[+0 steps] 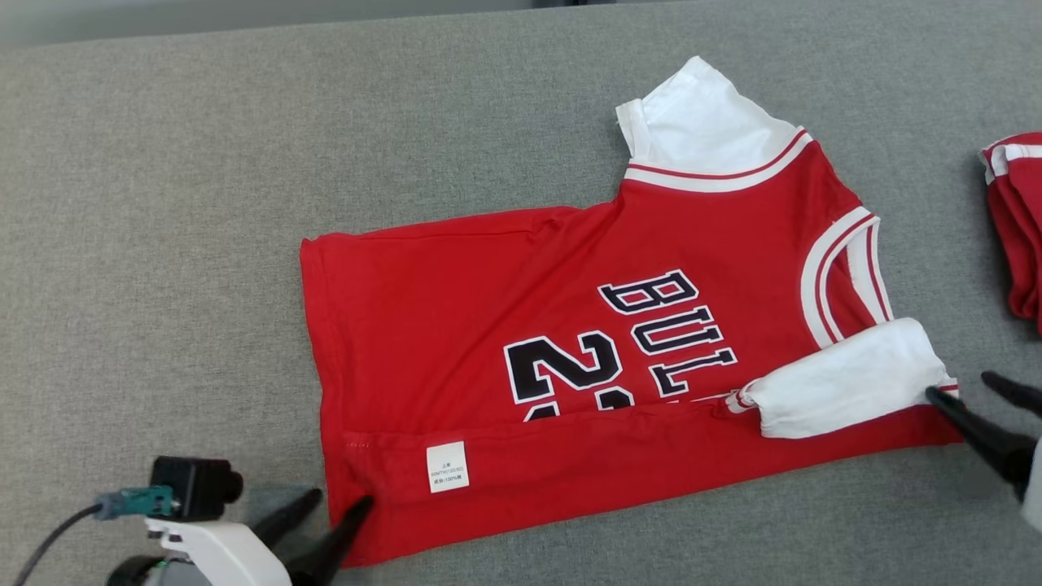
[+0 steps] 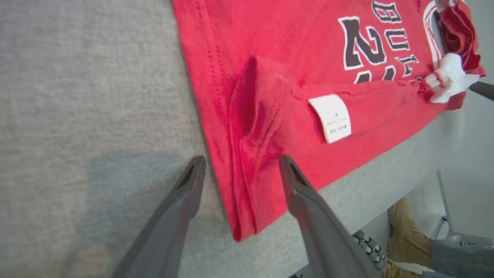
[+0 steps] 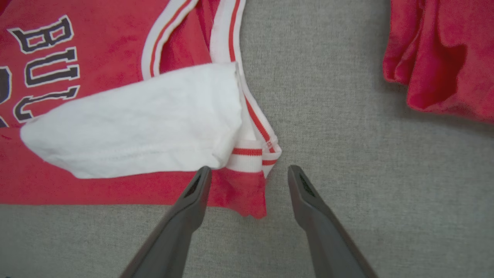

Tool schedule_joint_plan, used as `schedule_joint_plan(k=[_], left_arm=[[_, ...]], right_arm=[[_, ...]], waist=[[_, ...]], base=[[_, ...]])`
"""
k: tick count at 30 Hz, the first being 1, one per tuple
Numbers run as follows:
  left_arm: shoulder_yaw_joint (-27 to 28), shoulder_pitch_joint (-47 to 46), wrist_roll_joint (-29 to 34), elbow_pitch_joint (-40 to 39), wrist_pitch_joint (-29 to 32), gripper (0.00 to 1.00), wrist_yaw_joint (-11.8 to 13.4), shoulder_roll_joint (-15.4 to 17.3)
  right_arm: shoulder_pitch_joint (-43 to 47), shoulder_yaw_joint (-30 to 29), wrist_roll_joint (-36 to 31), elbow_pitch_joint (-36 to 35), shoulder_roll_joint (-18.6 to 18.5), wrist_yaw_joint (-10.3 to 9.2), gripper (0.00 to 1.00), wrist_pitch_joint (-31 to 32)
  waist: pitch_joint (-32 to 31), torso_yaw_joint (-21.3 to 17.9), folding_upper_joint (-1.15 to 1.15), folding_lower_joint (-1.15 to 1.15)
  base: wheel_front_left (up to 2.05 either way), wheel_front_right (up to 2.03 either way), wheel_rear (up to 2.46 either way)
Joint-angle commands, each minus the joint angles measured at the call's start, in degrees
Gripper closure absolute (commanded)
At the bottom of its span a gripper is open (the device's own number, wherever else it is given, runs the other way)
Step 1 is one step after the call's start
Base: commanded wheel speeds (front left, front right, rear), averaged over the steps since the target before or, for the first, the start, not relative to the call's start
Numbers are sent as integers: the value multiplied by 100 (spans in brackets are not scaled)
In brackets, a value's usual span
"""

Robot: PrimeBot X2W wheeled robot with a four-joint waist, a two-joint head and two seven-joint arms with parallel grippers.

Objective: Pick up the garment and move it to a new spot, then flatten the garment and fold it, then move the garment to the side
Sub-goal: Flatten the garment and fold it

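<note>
Left gripper (image 1: 340,498) spread wide with nothing held, straddling the near hem corner of the red jersey (image 1: 456,325), right gripper (image 1: 961,385) likewise agape and empty at the shoulder corner beside the white sleeve (image 1: 847,382), jersey flat on the grey table (image 1: 163,203), near edge folded over.
</note>
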Motion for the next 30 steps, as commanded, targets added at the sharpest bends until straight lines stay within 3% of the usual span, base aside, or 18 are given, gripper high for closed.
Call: schedule_joint_plan(k=[1, 5, 9, 18, 23, 30], left_arm=[[124, -37, 95, -136, -45, 0, 90, 112], [368, -653, 373, -511, 12, 0, 273, 337], [254, -1525, 639, -437, 221, 0, 282, 304], [-644, -4058, 1314, 866, 714, 0, -105, -491], [-885, -4635, 1468, 1396, 726, 0, -350, -684], [-1135, -4781, 1447, 1751, 807, 0, -620, -778]], right_arm=[[-67, -117, 79, -266, -175, 1, 0, 27], [-558, -486, 73, -938, -590, 1, 0, 156], [-1309, -511, -147, -985, -596, 1, 0, 366], [-4215, 386, -1046, 342, 222, 1, 0, 1148], [-5201, 740, -1407, 1172, 402, 1, 0, 1280], [-5797, 1034, -1503, 1993, 555, 1, 0, 1259]], waist=[[98, 22, 0, 0], [410, 123, 0, 0], [727, 262, 0, 0], [1691, 774, 0, 0], [1948, 969, 0, 0], [1995, 1095, 0, 0]], base=[[0, 0, 0], [0, 0, 0], [0, 0, 0], [0, 0, 0], [0, 0, 0], [0, 0, 0]])
